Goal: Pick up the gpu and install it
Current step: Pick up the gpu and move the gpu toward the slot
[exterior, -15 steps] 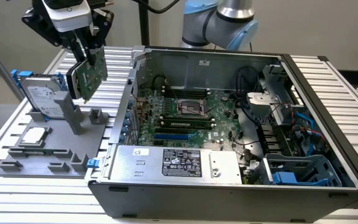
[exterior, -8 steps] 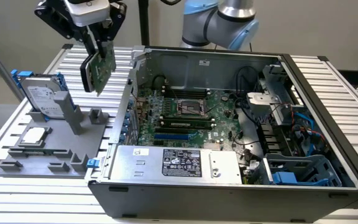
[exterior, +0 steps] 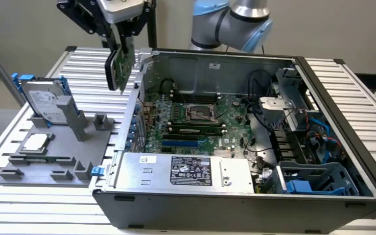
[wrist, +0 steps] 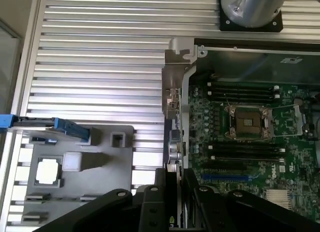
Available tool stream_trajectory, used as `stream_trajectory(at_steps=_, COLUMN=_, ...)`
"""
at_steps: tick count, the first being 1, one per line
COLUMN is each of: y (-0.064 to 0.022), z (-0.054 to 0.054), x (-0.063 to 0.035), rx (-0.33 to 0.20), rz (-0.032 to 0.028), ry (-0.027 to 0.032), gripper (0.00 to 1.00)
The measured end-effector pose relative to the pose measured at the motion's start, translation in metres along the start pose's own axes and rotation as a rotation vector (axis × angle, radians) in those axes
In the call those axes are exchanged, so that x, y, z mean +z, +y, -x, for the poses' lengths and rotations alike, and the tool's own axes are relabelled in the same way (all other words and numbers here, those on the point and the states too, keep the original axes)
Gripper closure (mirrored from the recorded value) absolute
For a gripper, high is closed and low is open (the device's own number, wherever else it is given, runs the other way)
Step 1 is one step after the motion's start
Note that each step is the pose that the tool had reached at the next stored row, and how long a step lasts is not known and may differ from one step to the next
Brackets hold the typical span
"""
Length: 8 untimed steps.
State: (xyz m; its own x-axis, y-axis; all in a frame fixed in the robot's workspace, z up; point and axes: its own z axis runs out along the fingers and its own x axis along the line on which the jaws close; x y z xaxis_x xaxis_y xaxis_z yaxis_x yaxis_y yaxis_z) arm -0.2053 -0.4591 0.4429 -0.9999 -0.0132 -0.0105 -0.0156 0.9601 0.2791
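Note:
The gpu (exterior: 121, 68) hangs upright on edge, its green board and black face showing, above the left wall of the open computer case (exterior: 344, 147). My gripper (exterior: 125, 41) is shut on its upper edge. In the wrist view the gpu (wrist: 173, 142) appears edge-on, its silver bracket (wrist: 171, 77) at the far end, clamped between my fingers (wrist: 161, 184). It is held over the case wall, beside the motherboard (wrist: 250, 142) with its blue slot (wrist: 225, 177). The card is clear of the board, seated in nothing.
A grey fixture tray (exterior: 44, 161) in the exterior view's left carries a silver hard drive (exterior: 44, 100) in a blue frame and a processor chip (exterior: 35, 142). Inside the case are a power supply (exterior: 181, 169), memory sticks (exterior: 195, 129) and cables (exterior: 286, 122). The arm's base (exterior: 230, 24) stands behind the case.

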Motion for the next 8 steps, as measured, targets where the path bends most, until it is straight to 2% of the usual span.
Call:
stream_trajectory(at_steps=5, y=-0.0020, z=0.023, x=-0.0029, rx=0.000, rz=0.0310, ry=-0.0006, gripper=1.00)
stream_trajectory(at_steps=8, y=-0.0027, z=0.037, x=-0.0031, rx=0.000, rz=0.0373, ry=-0.0005, gripper=1.00)
